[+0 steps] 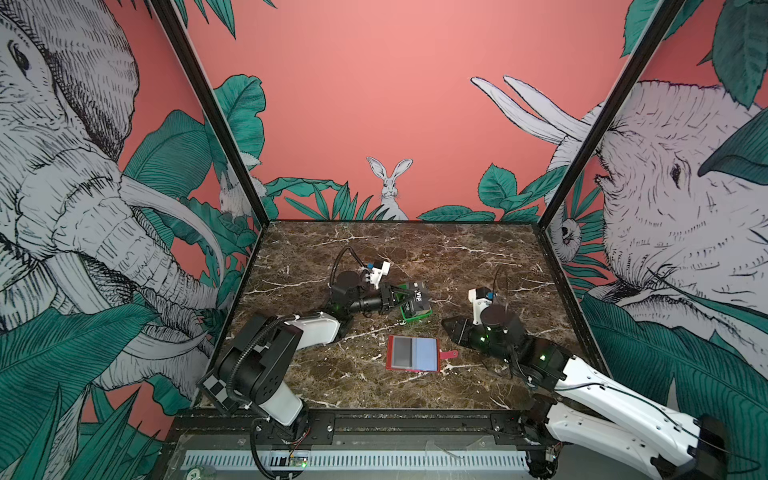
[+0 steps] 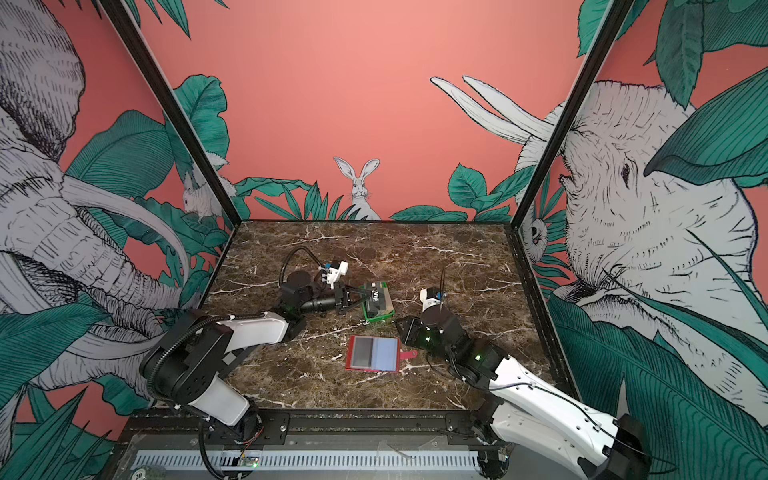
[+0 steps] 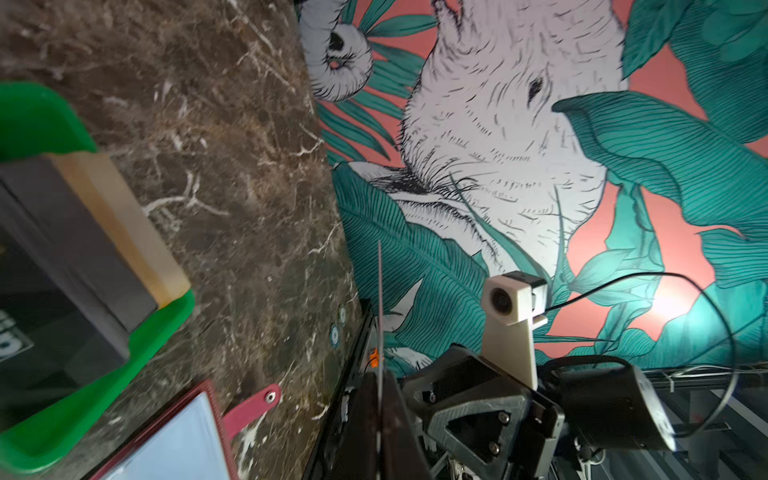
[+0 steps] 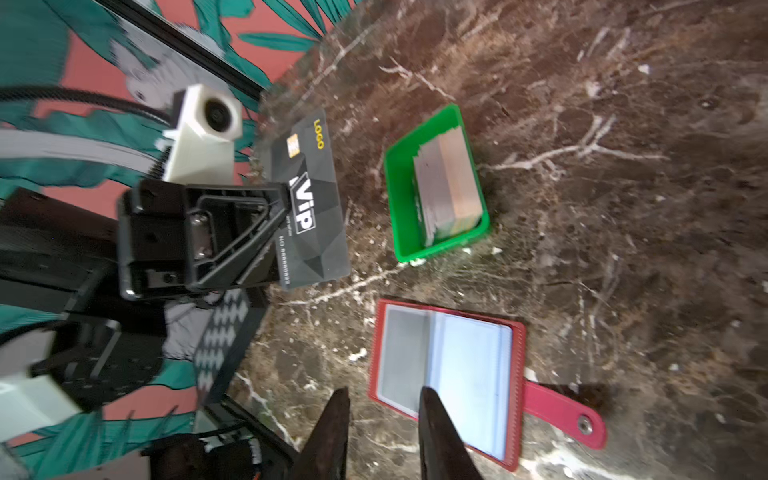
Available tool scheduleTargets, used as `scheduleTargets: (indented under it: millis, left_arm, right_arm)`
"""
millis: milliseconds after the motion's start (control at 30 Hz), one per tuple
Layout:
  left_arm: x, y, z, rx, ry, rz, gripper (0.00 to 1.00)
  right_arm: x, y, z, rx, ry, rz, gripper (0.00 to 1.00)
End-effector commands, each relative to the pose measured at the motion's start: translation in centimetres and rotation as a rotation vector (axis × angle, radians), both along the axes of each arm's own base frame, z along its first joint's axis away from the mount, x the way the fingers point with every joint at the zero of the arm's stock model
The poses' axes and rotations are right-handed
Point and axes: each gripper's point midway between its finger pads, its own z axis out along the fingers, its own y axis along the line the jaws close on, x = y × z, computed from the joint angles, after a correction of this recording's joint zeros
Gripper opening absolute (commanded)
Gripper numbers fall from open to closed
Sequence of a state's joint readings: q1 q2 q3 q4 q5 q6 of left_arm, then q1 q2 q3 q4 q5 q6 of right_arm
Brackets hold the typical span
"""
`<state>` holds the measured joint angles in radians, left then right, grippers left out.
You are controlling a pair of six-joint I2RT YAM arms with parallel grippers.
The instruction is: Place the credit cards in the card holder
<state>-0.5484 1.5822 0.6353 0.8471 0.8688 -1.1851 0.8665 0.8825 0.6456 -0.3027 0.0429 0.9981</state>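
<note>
Left gripper [image 4: 286, 199]: clamped on 1 card [image 4: 316, 216], near tray [image 4: 399, 208].
Right gripper [image 4: 384, 395]: slightly parted, empty, just beside holder [image 4: 449, 374].

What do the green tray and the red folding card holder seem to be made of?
Green tray: probably moulded plastic, glossy, with a smooth rounded rim.
Red folding card holder: leather or imitation, judging by its ribbed stitched edge; inner pockets look like soft plastic film.
</note>
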Motion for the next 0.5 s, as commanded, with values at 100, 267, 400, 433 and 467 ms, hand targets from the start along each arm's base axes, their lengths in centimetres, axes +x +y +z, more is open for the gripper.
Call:
scheduleTargets:
  millis: [100, 267, 400, 433, 467]
  left_arm:
    - [-2.8, 1.3, -1.9, 0.131, -0.06, -0.077, 0.06]
    - [-4.4, 2.1, -2.8, 0.173, -0.072, -0.112, 0.06]
    - [-5.7, 2.9, -3.5, 0.208, -0.085, -0.136, 0.05]
    - [-5.9, 3.1, -3.7, 0.217, -0.085, -0.139, 0.05]
    - [-6.1, 3.2, -3.9, 0.222, -0.085, -0.138, 0.05]
  right_arm:
    - [-1.0, -0.8, -5.7, -0.247, 0.102, 0.054, 0.27]
    - [-1.2, 0.0, -8.3, -0.264, 0.156, 0.069, 0.27]
    - [-1.3, 0.9, -10.1, -0.254, 0.2, 0.077, 0.23]
    - [-1.3, 1.0, -10.5, -0.259, 0.214, 0.082, 0.22]
    - [-1.4, 1.1, -11.0, -0.268, 0.229, 0.084, 0.21]
